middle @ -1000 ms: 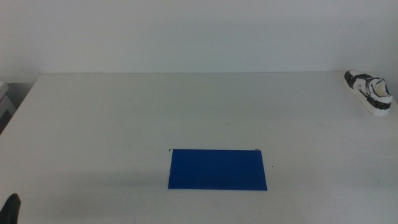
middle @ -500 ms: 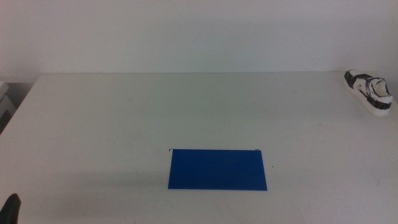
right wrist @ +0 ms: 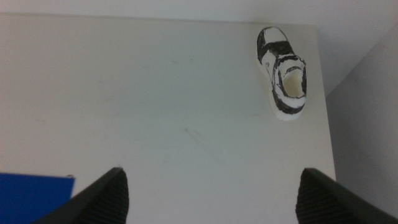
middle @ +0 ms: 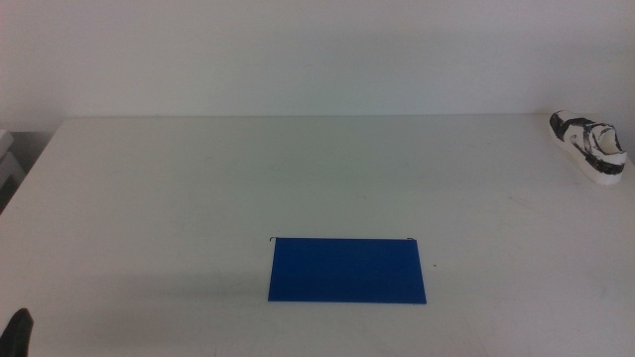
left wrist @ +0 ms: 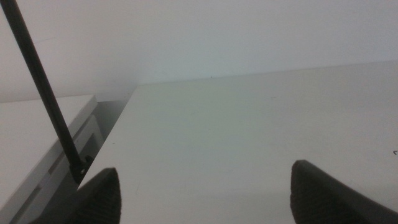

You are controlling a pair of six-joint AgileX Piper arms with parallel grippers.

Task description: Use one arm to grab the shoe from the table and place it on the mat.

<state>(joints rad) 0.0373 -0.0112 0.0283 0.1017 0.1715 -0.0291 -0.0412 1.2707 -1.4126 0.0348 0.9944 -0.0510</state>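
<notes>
While I watched both wrist feeds, the right tool [right wrist: 208,190] hung above the tabletop [middle: 198,188] with its jaws spread wide and nothing between them. The left tool [left wrist: 202,186] was likewise released and empty, waiting at the near left corner, only a dark tip showing in the middle view. I saw the shoe [middle: 589,146] lying near the far right corner of the tabletop, well apart from the mat [middle: 347,269], which lay flat near the front middle.
</notes>
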